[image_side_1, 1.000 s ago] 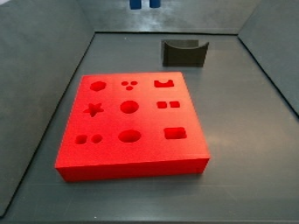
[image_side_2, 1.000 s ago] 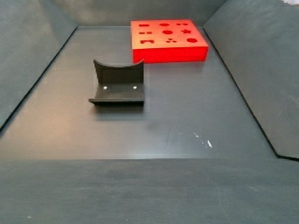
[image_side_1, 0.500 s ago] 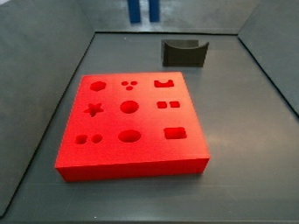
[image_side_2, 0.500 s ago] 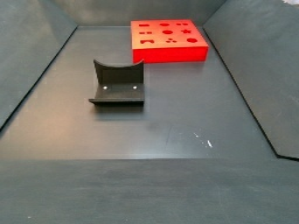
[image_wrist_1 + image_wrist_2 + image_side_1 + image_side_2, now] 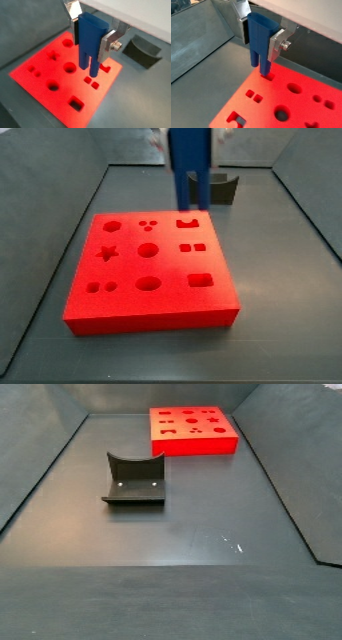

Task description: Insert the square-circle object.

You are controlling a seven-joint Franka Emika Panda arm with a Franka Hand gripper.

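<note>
The square-circle object [image 5: 190,168] is a slim bright blue piece with two short prongs pointing down. My gripper [image 5: 191,136] is shut on its upper part and holds it upright in the air, over the far edge of the red board [image 5: 150,303]. In both wrist views the silver fingers [image 5: 109,41] [image 5: 276,42] clamp the blue piece [image 5: 88,40] [image 5: 258,37] from two sides. Its prong tips hang clear above the board [image 5: 50,75] [image 5: 298,107] near a pair of small square holes [image 5: 91,82]. The gripper is out of view in a side view that shows the board [image 5: 195,444] far away.
The dark fixture [image 5: 222,190] stands just behind the board, partly hidden by the blue piece, and also shows in other views [image 5: 134,480] [image 5: 145,51]. The board has several cut-out holes: star, circles, squares. Grey walls enclose the floor.
The gripper has come down with the blue piece. One second ago only its prong tips showed at the top edge of a side view; now the whole piece hangs just above the board's far edge.
</note>
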